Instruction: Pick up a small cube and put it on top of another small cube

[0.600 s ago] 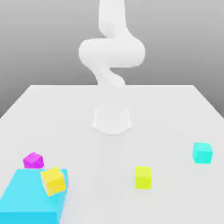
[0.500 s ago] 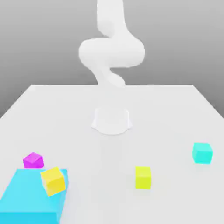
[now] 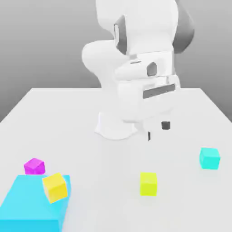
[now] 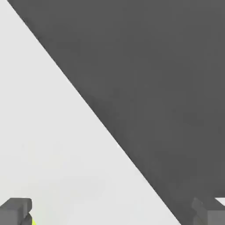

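Observation:
The small lime cube (image 3: 148,184) rests on the white table (image 3: 81,136) toward the front, a little to the exterior view's right of centre. My gripper (image 3: 157,130) hangs above the table behind that cube, open and holding nothing. Its two dark fingertips (image 3: 166,125) stand well apart. A small cyan cube (image 3: 210,158) sits at the exterior view's right. In the hand view the gripper (image 4: 112,214) looks across the table edge, with both fingers (image 4: 15,211) wide apart and a lime sliver of the cube (image 4: 32,221) beside one of them.
A small magenta cube (image 3: 34,166) lies at the exterior view's left. Beside it a large cyan block (image 3: 27,210) carries a golden-yellow cube (image 3: 56,186), tilted at its far right corner. The arm's white base (image 3: 115,124) stands mid-table.
The hand and forearm have swung into the exterior view, now hanging in front of the base. None of the cubes has moved.

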